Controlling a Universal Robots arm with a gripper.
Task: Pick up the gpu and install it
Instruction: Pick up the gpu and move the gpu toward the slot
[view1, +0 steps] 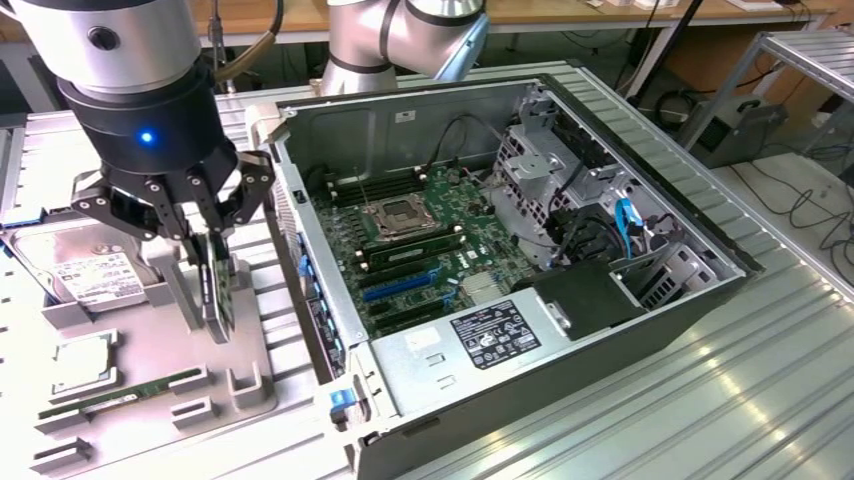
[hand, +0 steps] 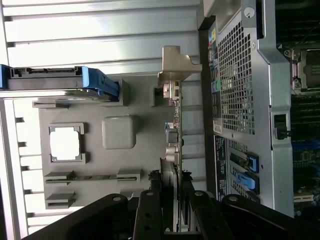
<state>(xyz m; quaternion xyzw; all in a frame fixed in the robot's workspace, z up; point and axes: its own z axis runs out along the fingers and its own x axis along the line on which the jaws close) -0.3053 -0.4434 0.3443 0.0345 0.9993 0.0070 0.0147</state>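
Observation:
The gpu (view1: 222, 296) hangs on edge from my gripper above the grey holder tray (view1: 158, 335), at the exterior view's left beside the open computer case (view1: 627, 300). My gripper (view1: 207, 245) holds it from above, its fingers pressed on both faces of the card's upper edge. In the wrist view the gpu (hand: 171, 145) runs edge-on away from the gripper (hand: 171, 181), its metal bracket (hand: 176, 64) at the far end. Black fingers (hand: 151, 200) sit tight on either side. The motherboard's blue expansion slots (view1: 400, 286) lie bare inside the case.
The tray holds a silver hard drive (view1: 83, 272) with a white label, a CPU (view1: 83, 360) and a green RAM stick (view1: 120, 393). The case's perforated rear wall (hand: 235, 85) rises close beside the tray. A ribbed metal table (view1: 747, 400) lies underneath.

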